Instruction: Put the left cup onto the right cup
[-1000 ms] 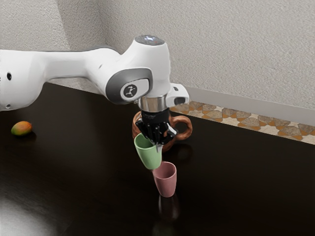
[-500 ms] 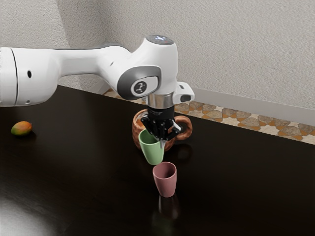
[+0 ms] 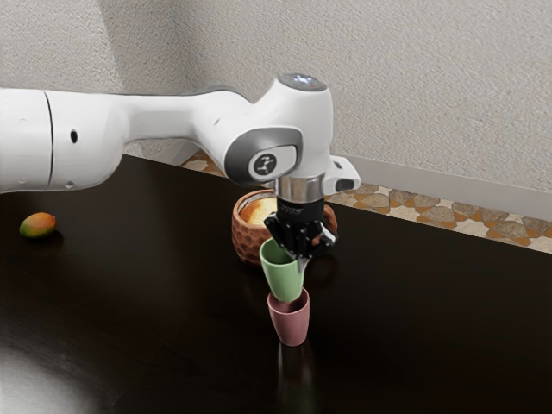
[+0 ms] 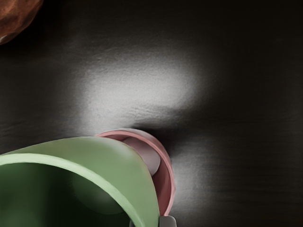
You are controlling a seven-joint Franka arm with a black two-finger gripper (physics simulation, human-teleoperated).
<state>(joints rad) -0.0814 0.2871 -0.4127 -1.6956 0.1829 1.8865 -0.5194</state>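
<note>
My black gripper (image 3: 297, 252) is shut on the rim of a green cup (image 3: 282, 273), which hangs tilted with its base at the mouth of a pink cup (image 3: 289, 319). The pink cup stands upright on the dark table (image 3: 129, 328). In the wrist view the green cup (image 4: 80, 184) looms large just under my hand and covers most of the pink cup (image 4: 158, 163), whose rim shows beyond it. Whether the two cups touch I cannot tell.
A brown textured bowl (image 3: 254, 226) stands right behind the cups, partly hidden by my hand; its edge shows in the wrist view (image 4: 14, 16). A small mango-like fruit (image 3: 38, 225) lies far off at the exterior view's left.
My hand has carried the green cup toward the exterior view's right, from beside the pink cup to directly over it, and lowered it to the pink cup's mouth.
</note>
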